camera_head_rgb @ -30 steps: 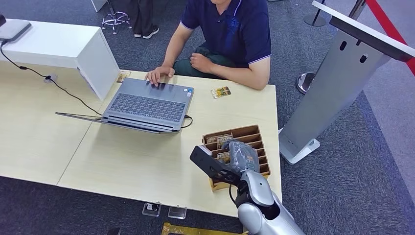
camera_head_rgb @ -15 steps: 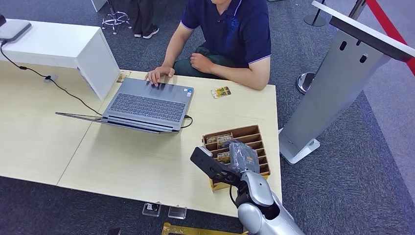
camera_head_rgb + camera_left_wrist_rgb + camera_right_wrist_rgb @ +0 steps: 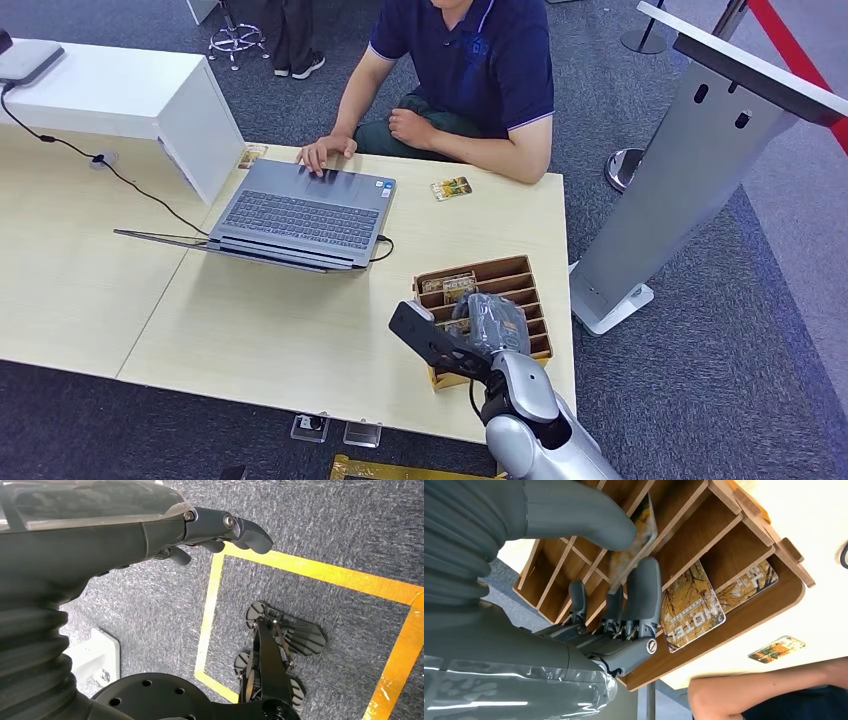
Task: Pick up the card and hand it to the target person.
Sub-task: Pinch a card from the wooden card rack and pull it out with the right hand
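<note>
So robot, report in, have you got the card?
Right hand pinching yellow hotel card over slotted wooden box. Left hand hanging, holding nothing. Nothing blocking.

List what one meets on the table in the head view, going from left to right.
black cable → white box → laptop → loose card near the person → wooden card organizer, where the right hand pinches a card.
</note>
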You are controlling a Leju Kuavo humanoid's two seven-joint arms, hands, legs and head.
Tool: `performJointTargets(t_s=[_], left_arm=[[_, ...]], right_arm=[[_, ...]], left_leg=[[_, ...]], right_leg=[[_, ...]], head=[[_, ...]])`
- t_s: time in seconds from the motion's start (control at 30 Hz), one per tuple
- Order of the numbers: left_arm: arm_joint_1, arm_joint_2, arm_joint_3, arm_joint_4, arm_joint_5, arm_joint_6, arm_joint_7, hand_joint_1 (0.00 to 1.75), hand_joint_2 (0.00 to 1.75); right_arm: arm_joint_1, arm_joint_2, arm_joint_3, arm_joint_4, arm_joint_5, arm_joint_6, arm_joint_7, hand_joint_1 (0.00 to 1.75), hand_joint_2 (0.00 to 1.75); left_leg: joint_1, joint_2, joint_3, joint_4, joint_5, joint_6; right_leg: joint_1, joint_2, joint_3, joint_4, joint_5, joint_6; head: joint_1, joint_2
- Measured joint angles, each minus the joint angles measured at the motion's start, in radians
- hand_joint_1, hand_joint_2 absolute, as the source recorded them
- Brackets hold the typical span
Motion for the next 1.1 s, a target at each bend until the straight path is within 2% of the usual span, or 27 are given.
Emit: performJointTargets(t_s=[0.37, 0.5, 0.73, 1.1], left_arm=[[0.0, 0.0, 0.0, 0.0, -0.001, 0.0, 0.0, 0.0, 1.75], [0.0, 0.0, -0.001, 0.0, -0.001, 0.0, 0.0, 0.0, 1.75], [0.0, 0.0, -0.001, 0.0, -0.004, 0.0, -0.001, 0.0, 1.75], [0.0, 0.0, -0.001, 0.0, -0.008, -0.01, -0.013, 0.0, 1.75]], right_arm=[[0.003, -0.001, 0.0, 0.0, -0.001, 0.001, 0.002, 1.03, 1.75], [0.007, -0.006, 0.0, 0.0, -0.001, 0.001, 0.002, 1.15, 1.75], [0.008, -0.01, 0.0, 0.0, -0.001, 0.001, 0.002, 1.62, 1.75], [0.008, -0.011, -0.001, -0.004, -0.01, -0.002, 0.001, 1.68, 1.75]], left_leg=[[0.0, 0.0, 0.0, 0.0, 0.0, 0.0], [0.0, 0.0, 0.0, 0.0, 0.0, 0.0], [0.0, 0.0, 0.0, 0.0, 0.0, 0.0], [0.0, 0.0, 0.0, 0.0, 0.0, 0.0]], right_leg=[[0.0, 0.0, 0.0, 0.0, 0.0, 0.0], [0.0, 0.0, 0.0, 0.0, 0.0, 0.0], [0.0, 0.0, 0.0, 0.0, 0.0, 0.0], [0.0, 0.0, 0.0, 0.0, 0.0, 0.0]], head=[[0.0, 0.0], [0.0, 0.0], [0.0, 0.0], [0.0, 0.0]])
